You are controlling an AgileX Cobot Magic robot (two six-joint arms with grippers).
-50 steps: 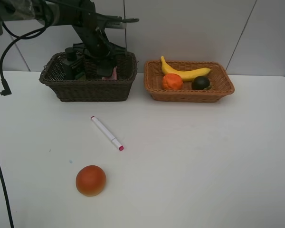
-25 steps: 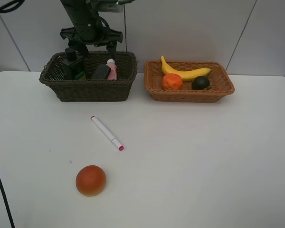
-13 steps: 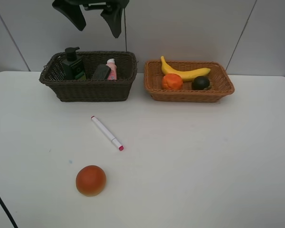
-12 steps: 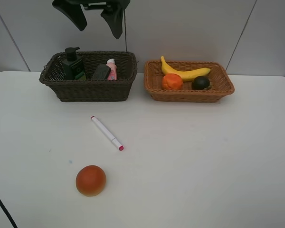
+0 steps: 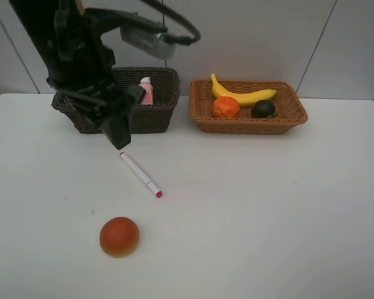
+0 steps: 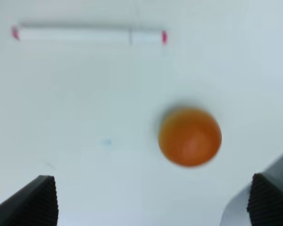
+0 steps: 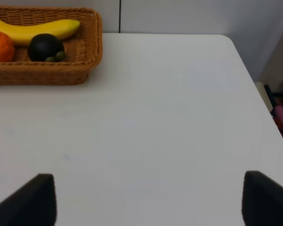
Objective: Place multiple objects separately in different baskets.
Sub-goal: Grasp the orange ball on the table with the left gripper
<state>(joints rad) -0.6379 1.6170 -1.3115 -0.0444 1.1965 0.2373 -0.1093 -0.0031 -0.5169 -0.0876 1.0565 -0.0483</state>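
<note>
A white marker and a red-orange ball fruit lie on the white table. Both show blurred in the left wrist view, the marker and the ball. My left gripper is open and empty, above the table just behind the marker and in front of the dark brown basket. The pink bottle stands in that basket; the arm hides the pump bottle and eraser. The light basket holds the banana, tangerine and dark green fruit. My right gripper is open and empty.
The right wrist view shows the light basket at the table's back, the table's right edge, and clutter on the floor beyond it. A grey panelled wall stands right behind both baskets.
My left arm rose out of the dark basket, left the eraser inside, then swung down and forward over the table to just behind the marker. Its jaws stay open.
</note>
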